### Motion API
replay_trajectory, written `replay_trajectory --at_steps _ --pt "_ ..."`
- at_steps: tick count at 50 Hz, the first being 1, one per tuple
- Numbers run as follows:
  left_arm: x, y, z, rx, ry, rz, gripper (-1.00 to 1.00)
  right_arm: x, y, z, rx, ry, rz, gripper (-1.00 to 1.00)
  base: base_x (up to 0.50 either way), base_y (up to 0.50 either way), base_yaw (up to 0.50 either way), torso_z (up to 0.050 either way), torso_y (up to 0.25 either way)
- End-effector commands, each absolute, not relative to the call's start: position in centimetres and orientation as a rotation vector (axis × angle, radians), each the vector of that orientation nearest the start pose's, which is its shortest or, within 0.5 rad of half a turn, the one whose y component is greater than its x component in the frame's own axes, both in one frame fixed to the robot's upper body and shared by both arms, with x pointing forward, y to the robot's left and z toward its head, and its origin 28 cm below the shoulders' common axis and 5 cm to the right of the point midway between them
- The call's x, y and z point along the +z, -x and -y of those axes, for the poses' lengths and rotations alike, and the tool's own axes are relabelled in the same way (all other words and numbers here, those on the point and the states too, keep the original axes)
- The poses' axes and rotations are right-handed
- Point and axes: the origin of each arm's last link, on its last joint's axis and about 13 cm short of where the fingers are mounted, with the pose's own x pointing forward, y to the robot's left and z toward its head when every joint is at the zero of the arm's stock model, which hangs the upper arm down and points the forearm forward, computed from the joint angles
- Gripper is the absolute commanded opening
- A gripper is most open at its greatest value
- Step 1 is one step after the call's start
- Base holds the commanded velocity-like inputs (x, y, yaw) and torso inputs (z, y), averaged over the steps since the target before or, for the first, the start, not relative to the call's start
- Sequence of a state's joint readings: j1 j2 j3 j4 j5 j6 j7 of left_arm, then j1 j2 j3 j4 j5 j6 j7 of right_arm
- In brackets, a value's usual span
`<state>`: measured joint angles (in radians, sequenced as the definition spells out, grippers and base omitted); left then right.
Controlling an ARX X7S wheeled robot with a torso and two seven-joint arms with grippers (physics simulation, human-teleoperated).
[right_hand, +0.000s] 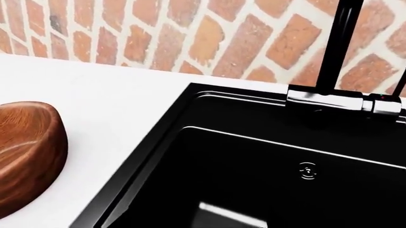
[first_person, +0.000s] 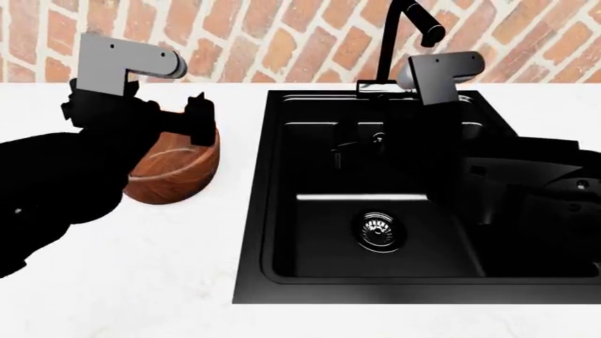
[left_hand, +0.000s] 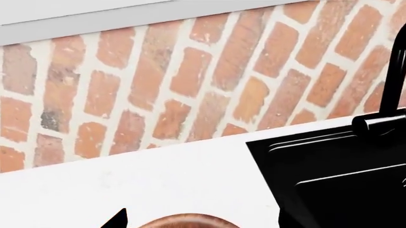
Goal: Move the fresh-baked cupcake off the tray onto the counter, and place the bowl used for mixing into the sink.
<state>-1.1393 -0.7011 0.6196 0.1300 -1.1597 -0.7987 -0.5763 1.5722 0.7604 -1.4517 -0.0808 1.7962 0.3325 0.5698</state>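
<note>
Resting place: the round reddish-brown wooden bowl [first_person: 176,169] sits upright on the smooth white countertop [first_person: 141,282], just left of the rectangular matte black sink [first_person: 281,211] and apart from its rim.
Bowl's look: thick walls, dark horizontal grain on a glossy outer side that curves in toward the base; in the right wrist view it shows as a rounded brown flank [right_hand: 28,152] at the frame's edge, and the left wrist view catches only a sliver of its rim [left_hand: 184,221].
Left gripper [first_person: 193,120]: black, hanging at the bowl's far rim with one finger over the wall — whether the fingers are pinching the rim or merely beside it cannot be told.
Right gripper: the right arm's grey and black links [first_person: 441,74] reach over the sink, but the fingers cannot be made out against the black basin, so their spread cannot be told.
Sink details: one round metal drain [first_person: 378,230] in the floor, one small overflow hole [right_hand: 307,170] on the back wall, one black gooseneck faucet [first_person: 399,35] on a chrome base at the back edge.
Backdrop: red brick wall [left_hand: 190,71] with pale mortar.
Writing: no lettering or brand marks can be read.
Count: one bowl, one sink, one faucet, one drain, two arms — cupcake and tray are out of view.
</note>
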Motion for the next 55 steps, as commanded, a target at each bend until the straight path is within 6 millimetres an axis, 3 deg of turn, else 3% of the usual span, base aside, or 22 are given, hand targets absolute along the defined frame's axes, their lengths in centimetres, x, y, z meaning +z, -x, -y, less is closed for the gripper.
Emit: replay_trajectory --at_steps 1,13,32,43,55 --pt "27.4 -33.5 -25.4 -0.102 -0.142 -0.140 1.00 25.7 -30.5 10.3 0.368 -0.028 -0.312 1.00 0.00 0.00 0.00 0.000 0.000" --pt "26.4 -34.0 -24.4 -0.239 -0.208 -0.348 1.00 25.5 -30.1 10.5 0.381 -0.041 -0.322 1.00 0.00 0.00 0.00 0.000 0.000" --pt "27.0 -33.9 -24.5 -0.228 -0.209 -0.352 1.00 25.4 -29.7 10.7 0.384 -0.050 -0.327 1.00 0.00 0.00 0.00 0.000 0.000" --pt "29.9 -34.0 -24.9 -0.203 -0.181 -0.436 1.00 25.5 -29.7 10.7 0.389 -0.044 -0.320 1.00 0.00 0.00 0.00 0.000 0.000" --pt "30.5 -35.1 -25.1 -0.240 -0.105 -0.550 1.00 25.5 -29.7 10.7 0.390 -0.048 -0.319 1.00 0.00 0.00 0.00 0.000 0.000"
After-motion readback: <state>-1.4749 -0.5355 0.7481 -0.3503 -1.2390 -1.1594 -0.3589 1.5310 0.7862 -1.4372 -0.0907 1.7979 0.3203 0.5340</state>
